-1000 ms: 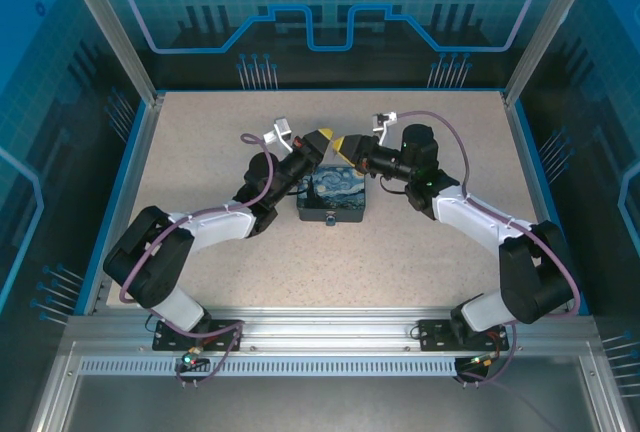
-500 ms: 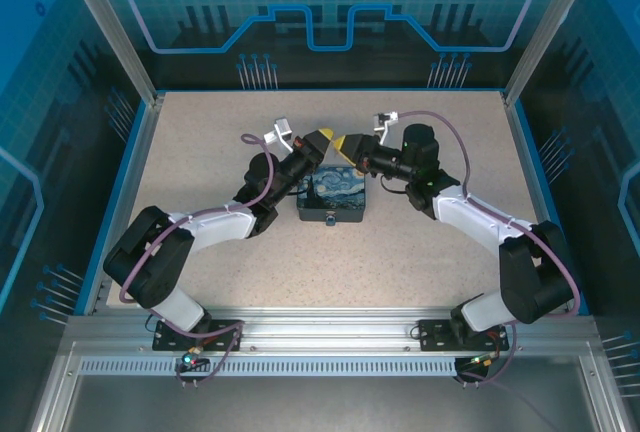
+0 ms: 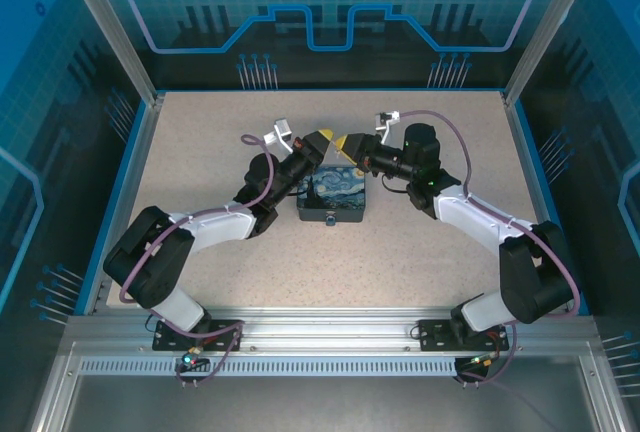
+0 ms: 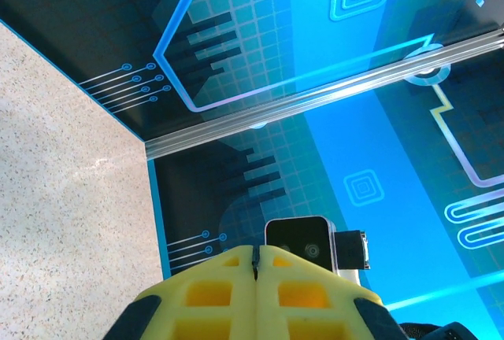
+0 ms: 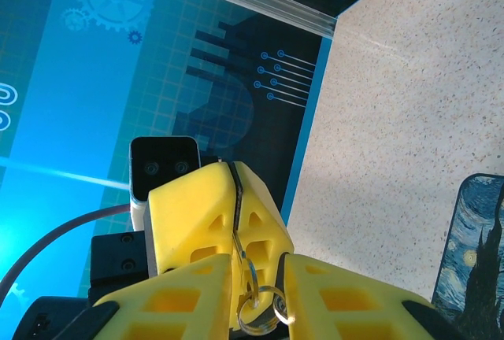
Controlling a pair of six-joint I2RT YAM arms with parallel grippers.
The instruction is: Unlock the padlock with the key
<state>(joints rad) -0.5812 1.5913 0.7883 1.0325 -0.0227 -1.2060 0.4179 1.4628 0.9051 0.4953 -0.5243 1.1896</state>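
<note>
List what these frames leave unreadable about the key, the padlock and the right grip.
- Key: right wrist view, only a thin edge shows; the left gripper's shut fingers hide the rest.
- Padlock: keyhole too small in top view; out of view in right wrist view.
- Right gripper: whether it pinches the key ring; bottom edge cuts the fingers.

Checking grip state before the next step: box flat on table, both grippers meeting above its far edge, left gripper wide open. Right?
No. The left gripper is shut: the left wrist view shows its yellow fingers pressed together, no gap. The rest holds: the box lies flat on the table, and the right gripper meets the left one above its far edge.
</note>
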